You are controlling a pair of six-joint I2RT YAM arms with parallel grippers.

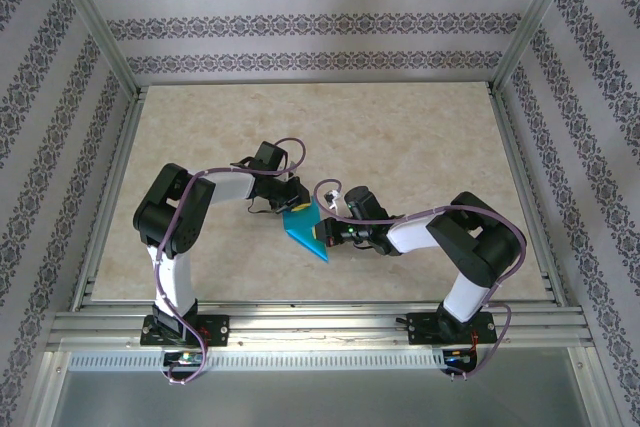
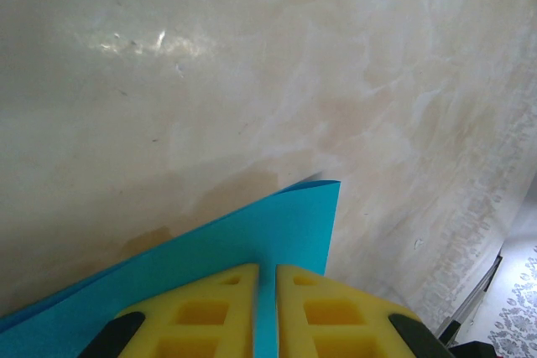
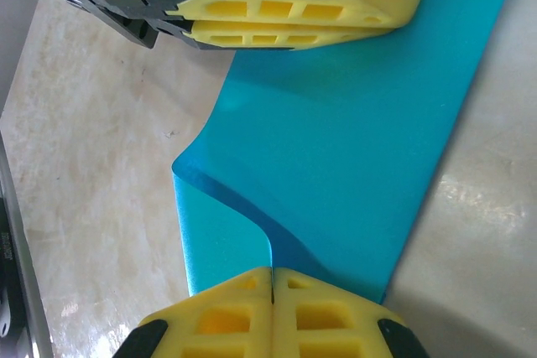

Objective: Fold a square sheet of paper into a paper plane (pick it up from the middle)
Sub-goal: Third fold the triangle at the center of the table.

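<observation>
A pale, marbled counter (image 1: pixel 400 137) takes up the middle of the overhead view, with patterned walls (image 1: pixel 300 22) around it. The two arms rise from the bottom edge of that view. The left arm (image 1: pixel 175 222) bends in from the lower left and the right arm (image 1: pixel 470 247) from the lower right, so that their wrists meet just below the centre of the frame.

Between the wrists lies the sheet of paper (image 1: pixel 303 230), teal-blue, folded over on itself and resting on the counter. From above it narrows to a point toward the lower right. In the right wrist view it runs from the upper right down to the bottom centre, with a soft curl along its left side.

The left end effector (image 2: pixel 266 308) sits at the bottom centre of its own view. Its yellow fingers (image 2: pixel 210 312) are drawn nearly together, resting on top of the paper. The right end effector (image 3: pixel 273 316) is at the bottom of its view, pads pressed together and pinching the sheet at the opposite end.
</observation>
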